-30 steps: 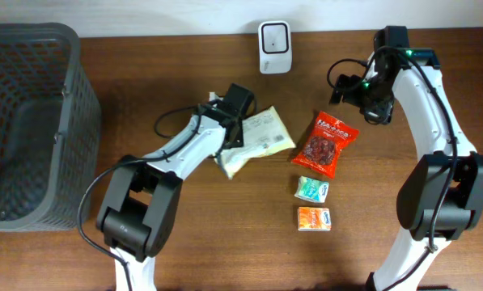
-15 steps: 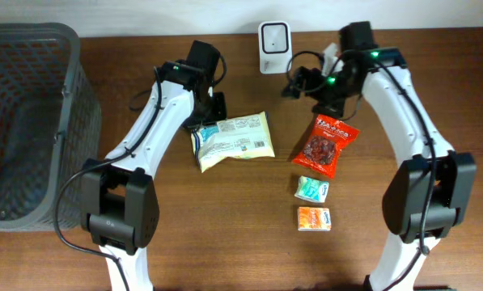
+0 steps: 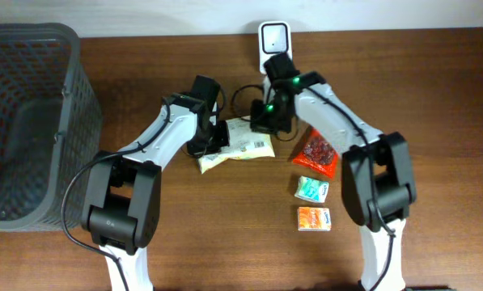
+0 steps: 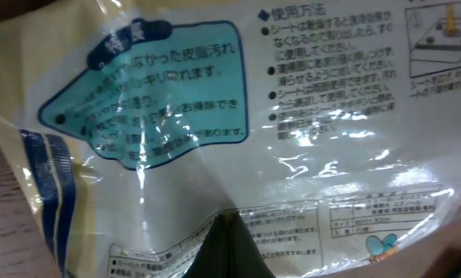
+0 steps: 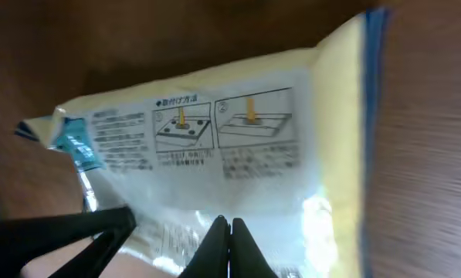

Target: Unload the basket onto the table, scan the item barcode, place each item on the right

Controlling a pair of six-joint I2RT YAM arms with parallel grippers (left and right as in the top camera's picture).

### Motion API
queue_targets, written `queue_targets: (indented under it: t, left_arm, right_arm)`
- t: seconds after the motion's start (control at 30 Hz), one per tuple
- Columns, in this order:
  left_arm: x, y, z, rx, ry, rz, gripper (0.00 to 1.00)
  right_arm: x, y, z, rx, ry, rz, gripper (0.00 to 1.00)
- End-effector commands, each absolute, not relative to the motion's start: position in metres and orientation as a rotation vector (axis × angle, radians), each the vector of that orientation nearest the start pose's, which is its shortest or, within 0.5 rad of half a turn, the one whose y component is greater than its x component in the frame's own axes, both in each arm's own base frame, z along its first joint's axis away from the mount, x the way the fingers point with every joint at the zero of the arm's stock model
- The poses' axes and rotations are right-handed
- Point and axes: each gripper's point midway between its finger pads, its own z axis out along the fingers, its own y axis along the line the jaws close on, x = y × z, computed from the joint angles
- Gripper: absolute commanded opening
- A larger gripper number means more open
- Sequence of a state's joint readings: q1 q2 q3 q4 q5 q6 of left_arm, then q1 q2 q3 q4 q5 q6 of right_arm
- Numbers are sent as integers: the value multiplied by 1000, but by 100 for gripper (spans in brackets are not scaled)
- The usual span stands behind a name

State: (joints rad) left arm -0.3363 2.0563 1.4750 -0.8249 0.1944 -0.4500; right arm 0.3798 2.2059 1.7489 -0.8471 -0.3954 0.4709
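Two arms meet over a pale yellow packet at the centre of the overhead view. The left gripper sits on the packet's left end, clenched on it. In the left wrist view the packet fills the frame, its teal label panel at upper left, and the gripper's dark tip pokes up at the bottom edge. The right gripper sits at the packet's upper right corner. In the right wrist view its fingers are pressed together at the bottom centre, against the packet's printed face; whether any film is pinched between them cannot be told. The white scanner stands at the top centre of the overhead view, just above the right arm. A red snack bag lies right of centre, with a small green sachet and an orange sachet below it. A dark mesh basket fills the left edge of the wooden table.
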Motion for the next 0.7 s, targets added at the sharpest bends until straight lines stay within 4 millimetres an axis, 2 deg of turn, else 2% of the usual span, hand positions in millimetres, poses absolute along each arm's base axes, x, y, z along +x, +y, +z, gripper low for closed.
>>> queue_targets:
  t: [0.0,0.07,0.17,0.23,0.33,0.4,0.43,0.47,0.53,0.57,0.6,0.63,0.67]
  left_arm:
    - [379,-151,13,-186,3066,-229,0]
    - [380,-134,12,-194,3056,-79,0]
    - [379,-101,13,-199,3023,199,0]
    - [381,-98,17,-198,3012,225,0]
    - [395,-98,49,-202,2949,216,0]
    - [409,-97,95,-225,2870,176,0]
    - [411,-96,106,-233,2850,163,0]
    - [413,-94,115,-241,2830,151,0]
    - [413,-90,122,-258,2818,139,3]
    - [412,-89,120,-260,2824,145,13]
    - [410,-87,116,-266,2834,150,34]
    - [407,-87,112,-267,2846,143,59]
    - [404,-89,107,-269,2864,122,99]
  right_arm:
    - [414,245,14,115,3067,697,4]
    - [414,229,-4,145,3101,551,4]
    - [408,201,-12,178,3135,317,4]
    - [405,193,-12,192,3151,280,4]
    - [412,185,21,193,3131,290,4]
    - [421,179,72,110,3077,314,4]
    - [422,177,82,97,3071,315,4]
    - [422,174,97,87,3065,316,13]
    - [424,167,112,72,3060,315,44]
    - [425,165,112,82,3060,315,68]
    - [426,162,112,92,3060,314,94]
    - [426,161,111,98,3059,314,98]
    - [427,159,111,104,3057,313,98]
